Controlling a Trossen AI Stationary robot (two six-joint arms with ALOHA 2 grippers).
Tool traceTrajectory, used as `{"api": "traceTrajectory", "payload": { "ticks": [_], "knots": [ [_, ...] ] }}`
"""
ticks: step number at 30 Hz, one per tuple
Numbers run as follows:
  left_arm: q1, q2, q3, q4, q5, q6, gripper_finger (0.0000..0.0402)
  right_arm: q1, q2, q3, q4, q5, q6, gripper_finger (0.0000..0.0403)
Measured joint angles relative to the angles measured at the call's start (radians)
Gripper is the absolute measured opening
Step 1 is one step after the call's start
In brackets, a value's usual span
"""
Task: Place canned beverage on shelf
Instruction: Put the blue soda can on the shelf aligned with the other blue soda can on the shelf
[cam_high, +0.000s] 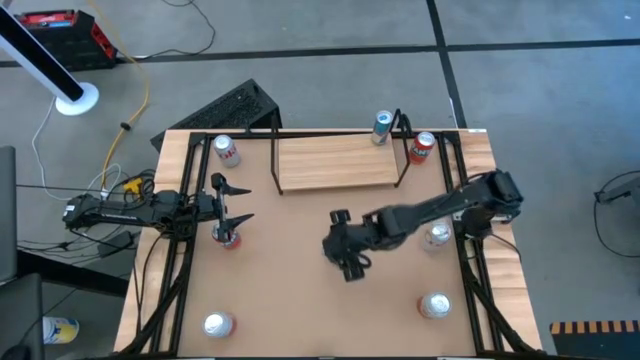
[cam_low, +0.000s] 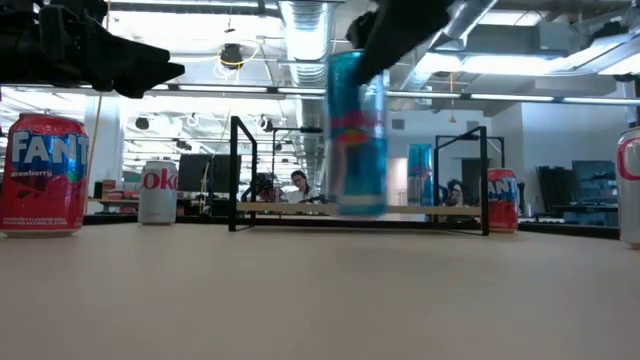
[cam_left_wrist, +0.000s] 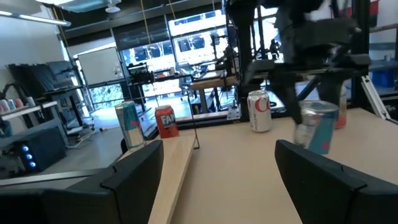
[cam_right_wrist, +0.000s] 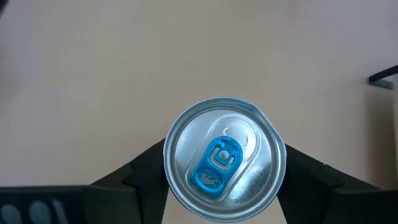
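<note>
My right gripper (cam_high: 345, 255) is over the middle of the table, shut on a blue can (cam_low: 357, 130), whose silver top with a blue tab fills the right wrist view (cam_right_wrist: 224, 155). The shelf (cam_high: 335, 160), a light-wood plank with black rod uprights, stands on the table at the far middle and also shows in the low view (cam_low: 360, 210). My left gripper (cam_high: 230, 200) is open at the table's left, above the tabletop and beside a red Fanta can (cam_high: 229, 237) without touching it. Its two fingers frame the left wrist view (cam_left_wrist: 217, 180). My right gripper pinches the blue can between its two fingers, on opposite sides of the wall just under the top rim (cam_right_wrist: 171, 165). The fingers (cam_right_wrist: 146, 171) come from above and point down. The can hangs upright below them, its base clear of the tabletop.
A blue can (cam_high: 382, 125) and a red can (cam_high: 422, 147) stand by the shelf's right end, and a white-and-red can (cam_high: 225, 150) by its left end. Silver-topped cans stand at the right (cam_high: 437, 236), near right (cam_high: 434, 305) and near left (cam_high: 217, 324). Black rails run along both table sides.
</note>
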Motion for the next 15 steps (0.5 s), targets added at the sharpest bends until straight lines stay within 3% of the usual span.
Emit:
{"api": "traceTrajectory", "payload": {
  "ticks": [10, 15],
  "knots": [
    [0.0, 0.0, 0.0, -0.002, 0.0, 0.018, 0.0295, -0.035, 0.003, 0.0, 0.005, -0.041, 0.007, 0.0282],
    [0.0, 0.0, 0.0, -0.002, 0.0, 0.016, 0.0295, -0.034, 0.004, 0.0, 0.018, -0.04, 0.09, 0.0287]
  ]
}}
